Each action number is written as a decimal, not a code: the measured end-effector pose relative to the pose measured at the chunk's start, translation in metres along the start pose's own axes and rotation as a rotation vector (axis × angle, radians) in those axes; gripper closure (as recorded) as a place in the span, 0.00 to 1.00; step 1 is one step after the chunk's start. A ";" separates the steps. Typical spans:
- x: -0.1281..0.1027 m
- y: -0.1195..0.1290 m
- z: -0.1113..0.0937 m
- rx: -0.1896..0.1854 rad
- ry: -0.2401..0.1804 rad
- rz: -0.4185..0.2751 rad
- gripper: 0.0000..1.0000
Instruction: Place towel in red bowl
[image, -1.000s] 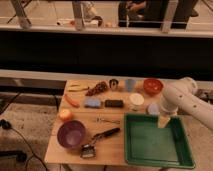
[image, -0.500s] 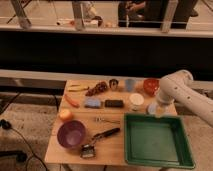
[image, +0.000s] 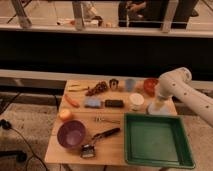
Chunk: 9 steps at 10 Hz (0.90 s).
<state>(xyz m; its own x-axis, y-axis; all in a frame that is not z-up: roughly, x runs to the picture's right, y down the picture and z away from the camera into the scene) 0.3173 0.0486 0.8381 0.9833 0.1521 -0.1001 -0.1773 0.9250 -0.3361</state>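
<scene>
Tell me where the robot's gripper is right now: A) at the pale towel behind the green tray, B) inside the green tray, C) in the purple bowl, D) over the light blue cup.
A: the gripper hangs at the towel, just behind the green tray and near the red bowl.

Wooden surface (image: 114, 151), green tray (image: 156, 142) at front right, purple bowl (image: 70, 134) front left, orange fruit (image: 65, 114) behind it, blue sponge (image: 92, 103) beside black block (image: 114, 103), white cup (image: 136, 100) just left of the gripper (image: 159, 105), light blue cup (image: 130, 84) at back.
</scene>
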 end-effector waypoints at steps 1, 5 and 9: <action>0.008 -0.005 0.006 0.015 0.006 0.018 0.20; 0.026 -0.013 0.033 0.036 0.035 0.061 0.20; 0.040 -0.012 0.063 0.002 0.060 0.088 0.20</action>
<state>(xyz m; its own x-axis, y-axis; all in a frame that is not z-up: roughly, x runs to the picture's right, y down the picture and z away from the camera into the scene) 0.3615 0.0659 0.8968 0.9597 0.2113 -0.1853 -0.2624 0.9099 -0.3212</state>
